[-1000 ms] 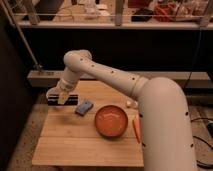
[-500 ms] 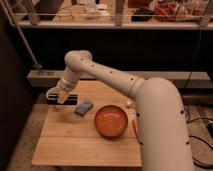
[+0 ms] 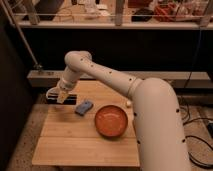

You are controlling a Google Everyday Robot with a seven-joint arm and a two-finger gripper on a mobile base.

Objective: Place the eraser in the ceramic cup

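Since the earlier frames, we see the arm (image 3: 107, 75) shift only slightly, its tip settling lower toward the left edge of the wooden surface (image 3: 75, 140). Our gripper (image 3: 62, 96) sits at centre left of the frame, holding the eraser (image 3: 62, 98), a dark bar, in the air above the surface's far left corner. We cannot tell whether the fingers are well apart or almost together, but they touch the bar. We judge the gripper has picked the eraser up, since it must be carried to the ceramic cup (image 3: 129, 103). Only a pale sliver of that cup shows, just right of the orange bowl (image 3: 111, 121) and largely hidden behind the arm's thick white body. A light-blue block (image 3: 84, 107) rests between eraser and bowl, near both.
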